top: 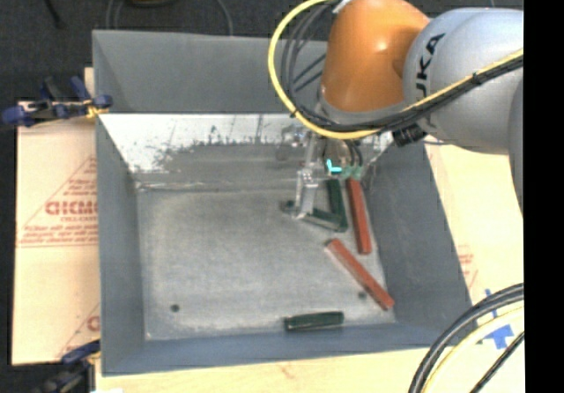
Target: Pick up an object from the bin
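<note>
My gripper (304,199) hangs low over the back right part of the bin, under the arm's orange cover. Just to its right a dark green marker (336,208) lies on the floor, close against the gripper; whether they touch I cannot tell. Beside that marker lies a red-orange stick (359,217), pointing from back to front. A second red-orange stick (360,275) lies slanted a little nearer the front right corner.
Another dark green marker (313,322) lies flat along the bin's front wall. The arm and its yellow and black cables reach in from the right and hide the bin's back right corner. The bin's right wall is close to the two sticks.
</note>
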`<state>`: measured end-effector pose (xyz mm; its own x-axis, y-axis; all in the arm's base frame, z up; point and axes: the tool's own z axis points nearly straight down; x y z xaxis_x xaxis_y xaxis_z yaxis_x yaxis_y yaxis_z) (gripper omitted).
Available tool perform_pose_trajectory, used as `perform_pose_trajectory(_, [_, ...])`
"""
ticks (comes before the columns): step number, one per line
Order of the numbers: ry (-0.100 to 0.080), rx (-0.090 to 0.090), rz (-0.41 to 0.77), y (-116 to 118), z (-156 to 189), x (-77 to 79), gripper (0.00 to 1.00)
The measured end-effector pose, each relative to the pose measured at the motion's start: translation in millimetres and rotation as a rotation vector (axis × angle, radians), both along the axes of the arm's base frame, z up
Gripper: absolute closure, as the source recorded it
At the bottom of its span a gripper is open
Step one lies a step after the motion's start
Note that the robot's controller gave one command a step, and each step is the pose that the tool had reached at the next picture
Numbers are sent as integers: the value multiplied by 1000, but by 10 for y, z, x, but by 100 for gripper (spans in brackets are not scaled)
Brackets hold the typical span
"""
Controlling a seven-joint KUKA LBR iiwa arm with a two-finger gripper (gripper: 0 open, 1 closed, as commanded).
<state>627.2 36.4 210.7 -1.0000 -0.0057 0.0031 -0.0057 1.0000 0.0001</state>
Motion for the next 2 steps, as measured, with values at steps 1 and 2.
perform_pose_trajectory(1, [-8, 0, -1, -1, 48, 16, 0])
perform_pose_trajectory(2, [-13, 1, 100, -360, -228, -168, 0])
